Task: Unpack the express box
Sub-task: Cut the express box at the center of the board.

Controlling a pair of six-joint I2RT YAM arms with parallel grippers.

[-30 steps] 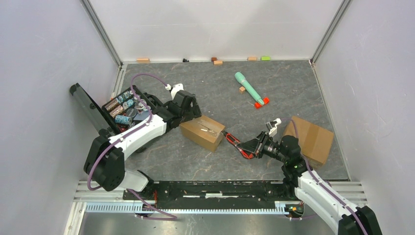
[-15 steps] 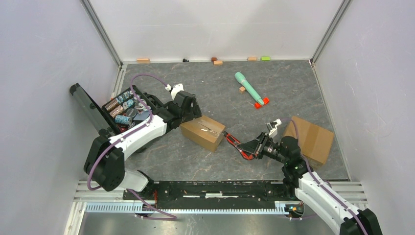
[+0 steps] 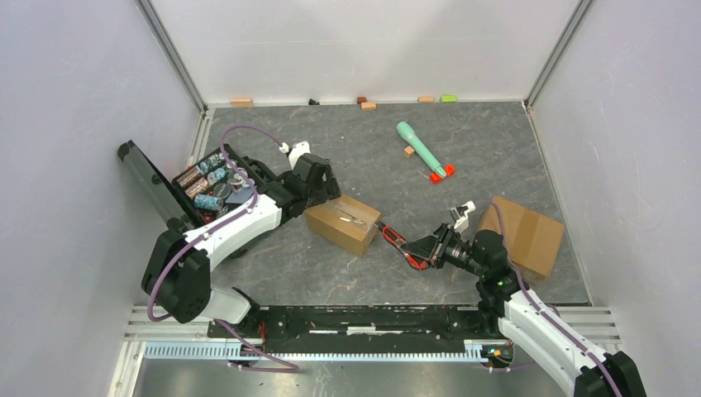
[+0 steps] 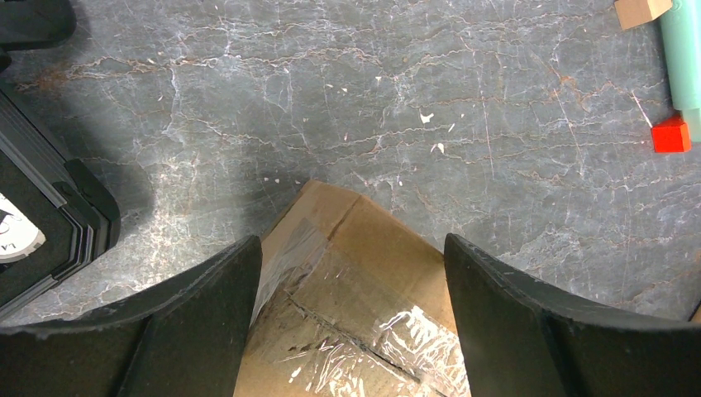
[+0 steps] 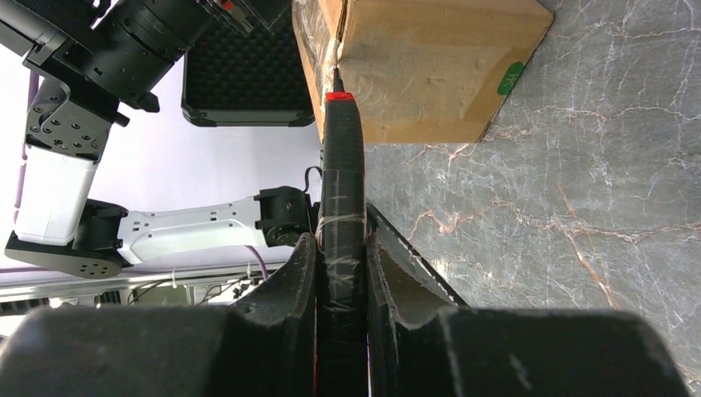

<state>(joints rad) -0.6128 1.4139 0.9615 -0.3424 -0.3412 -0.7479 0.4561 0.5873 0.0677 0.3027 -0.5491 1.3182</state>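
Note:
A taped cardboard express box (image 3: 343, 222) lies left of centre on the grey floor. My left gripper (image 3: 326, 194) is open, its fingers either side of the box's far left corner; the left wrist view shows the clear tape and seam on the box (image 4: 372, 298) between my left gripper's (image 4: 351, 248) fingers. My right gripper (image 3: 426, 248) is shut on a black and red cutter (image 3: 397, 241). In the right wrist view the cutter (image 5: 341, 165) points from my right gripper (image 5: 341, 240) to the box's (image 5: 422, 66) taped edge, with its tip at the tape.
A second cardboard box (image 3: 525, 233) sits at the right, beside my right arm. An open black case (image 3: 211, 186) with several small items stands at the left. A green tool with a red end (image 3: 423, 150) and a small block (image 3: 408, 151) lie at the back.
My right wrist has not moved, with the cutter tip staying at the box's right end. The left arm and the box have not moved.

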